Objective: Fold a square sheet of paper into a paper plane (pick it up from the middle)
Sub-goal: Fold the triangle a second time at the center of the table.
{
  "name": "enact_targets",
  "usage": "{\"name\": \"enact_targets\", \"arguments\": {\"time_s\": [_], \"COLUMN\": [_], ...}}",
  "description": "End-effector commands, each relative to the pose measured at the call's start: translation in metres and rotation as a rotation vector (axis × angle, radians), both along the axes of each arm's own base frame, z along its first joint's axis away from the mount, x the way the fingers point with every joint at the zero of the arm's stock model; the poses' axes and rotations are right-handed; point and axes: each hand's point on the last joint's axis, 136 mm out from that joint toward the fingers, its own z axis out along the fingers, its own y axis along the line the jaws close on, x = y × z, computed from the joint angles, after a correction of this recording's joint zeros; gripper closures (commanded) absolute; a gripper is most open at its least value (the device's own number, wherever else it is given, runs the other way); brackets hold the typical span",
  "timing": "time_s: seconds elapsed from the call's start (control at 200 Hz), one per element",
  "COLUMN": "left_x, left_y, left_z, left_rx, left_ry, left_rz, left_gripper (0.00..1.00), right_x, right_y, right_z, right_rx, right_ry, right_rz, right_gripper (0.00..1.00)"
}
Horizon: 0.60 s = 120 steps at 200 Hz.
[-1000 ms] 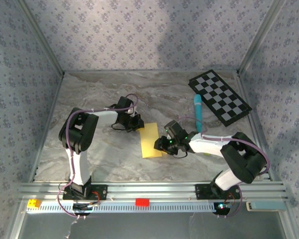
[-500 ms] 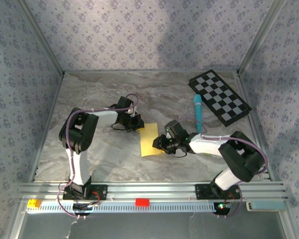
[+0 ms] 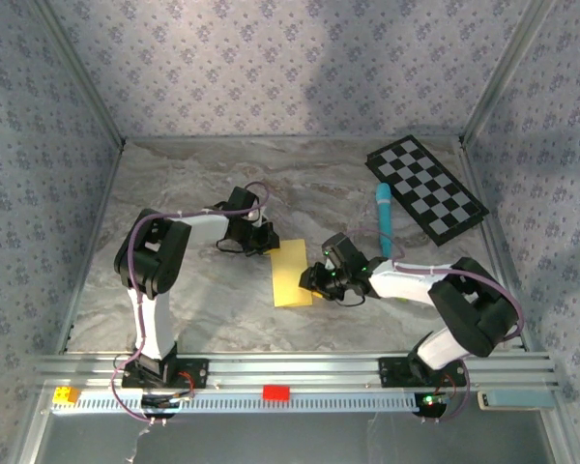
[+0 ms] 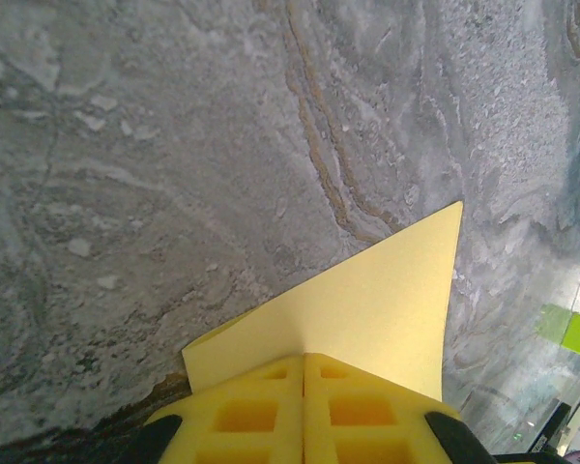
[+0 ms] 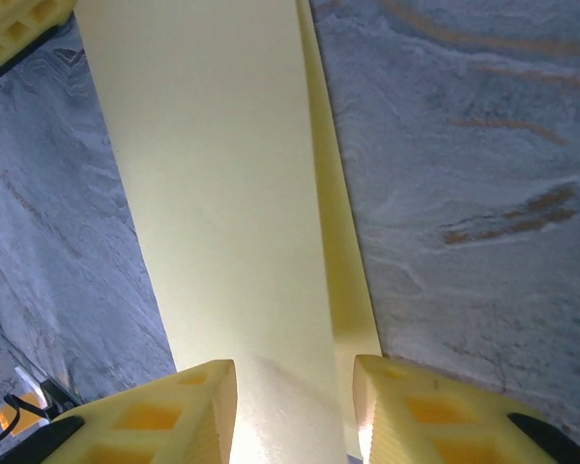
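Two arms work over a grey, marble-veined table (image 3: 193, 184) boxed in by walls (image 3: 271, 68) papered in a pale lilac flower print, with aluminium posts at the corners. A black-and-white checkered board (image 3: 427, 188) lies at the far right, and a light-blue cylindrical marker (image 3: 384, 217) lies just beside its near-left edge. A ribbed metal rail (image 3: 300, 372) runs along the near edge and carries both bases.

Near the middle of the table lies the thin yellow sheet of paper (image 3: 292, 275), folded into a long narrow strip, flat on the stone.

The left gripper (image 3: 269, 244) sits at the strip's far end. In its wrist view the left gripper (image 4: 304, 360) has its yellow pads pressed together, pinching the yellow sheet of paper (image 4: 367, 309), whose pointed corner fans out beyond them.

The right gripper (image 3: 309, 280) is at the strip's right edge. Its wrist view shows the right gripper (image 5: 292, 367) with jaws apart, one on each side of the yellow sheet of paper (image 5: 222, 193), which runs between them; whether the pads touch it I cannot tell.

The left arm rises from its base, bends sharply at a raised elbow and reaches right. The right arm folds at its elbow and stretches low to the left.
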Motion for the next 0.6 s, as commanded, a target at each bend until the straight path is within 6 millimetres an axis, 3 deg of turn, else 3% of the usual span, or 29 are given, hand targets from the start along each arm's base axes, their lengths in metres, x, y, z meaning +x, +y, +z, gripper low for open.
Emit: {"name": "enact_targets", "arguments": {"time_s": [0.0, 0.595], "left_x": [-0.009, -0.006], "left_y": [0.011, 0.004], "left_z": [-0.016, -0.012], "left_rx": [0.065, 0.035], "left_ry": [0.053, 0.048], "left_rz": [-0.001, -0.019], "left_gripper": [0.93, 0.93], "right_x": [0.0, 0.027], "right_y": [-0.001, 0.017], "right_z": [0.007, 0.018], "right_rx": [-0.005, 0.149], "right_ry": [-0.004, -0.045], "right_rz": [0.007, -0.013], "right_gripper": [0.63, 0.64]}}
